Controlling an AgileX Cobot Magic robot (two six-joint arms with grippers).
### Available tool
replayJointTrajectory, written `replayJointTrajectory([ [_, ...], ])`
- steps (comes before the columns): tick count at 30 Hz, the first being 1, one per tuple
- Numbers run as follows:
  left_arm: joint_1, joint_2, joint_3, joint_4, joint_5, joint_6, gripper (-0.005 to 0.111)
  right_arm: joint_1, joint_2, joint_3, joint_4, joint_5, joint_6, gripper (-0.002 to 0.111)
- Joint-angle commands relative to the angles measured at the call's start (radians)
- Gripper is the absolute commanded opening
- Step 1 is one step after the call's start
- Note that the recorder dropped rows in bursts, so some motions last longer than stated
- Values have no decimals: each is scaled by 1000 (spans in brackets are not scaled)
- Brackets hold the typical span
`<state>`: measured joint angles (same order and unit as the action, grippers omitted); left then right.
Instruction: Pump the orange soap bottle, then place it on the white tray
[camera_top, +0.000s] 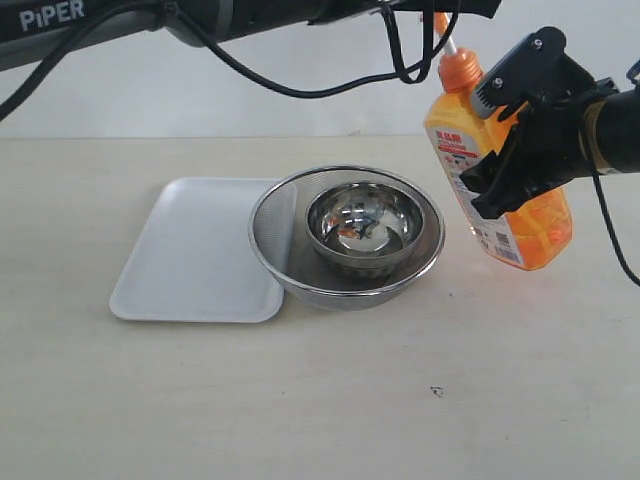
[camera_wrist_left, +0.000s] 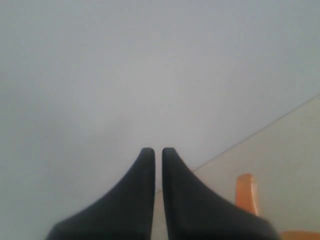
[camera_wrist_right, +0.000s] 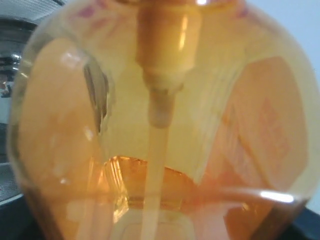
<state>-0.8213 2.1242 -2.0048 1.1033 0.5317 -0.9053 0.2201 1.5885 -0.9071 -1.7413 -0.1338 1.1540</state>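
Your right pincer is clamped round the body of the orange soap bottle, one finger on each side of it; in the right wrist view the translucent orange body fills the frame, so the hold looks close and firm. The bottle leans, its top tipped towards the steel mesh strainer, and it stands on the side of the strainer opposite the white tray; whether its base touches the worktop or hangs just clear of it, I cannot tell from this angle.

Your left pincer has its fingers drawn together with only a sliver between them and nothing held; it sits just beside the pump head, not on it.

As I judge it, the bottle is secured and the pumping step is in hand; nothing here shows whether a stroke has been made. The placing is plainly left to do: the tray carries no bottle, and the strainer, with a steel bowl inside it, overlaps the tray's right edge and lies between bottle and tray; you will likely need to carry the bottle over or round the strainer.
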Motion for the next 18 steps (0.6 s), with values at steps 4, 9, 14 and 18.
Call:
replayJointTrajectory([
  [4, 2, -6, -5, -184, -29, 130, 5, -1, -24, -9, -3, 5, -13, 0],
  [9, 2, -6, -5, -209, -19, 148, 5, -1, -24, -9, -3, -7, -13, 0],
  [14, 2, -16, -5, -261, -11, 195, 5, -1, -24, -9, -3, 4, -13, 0],
  [18, 2, -17, -5, -323, -11, 242, 5, -1, -24, -9, -3, 4, -13, 0],
])
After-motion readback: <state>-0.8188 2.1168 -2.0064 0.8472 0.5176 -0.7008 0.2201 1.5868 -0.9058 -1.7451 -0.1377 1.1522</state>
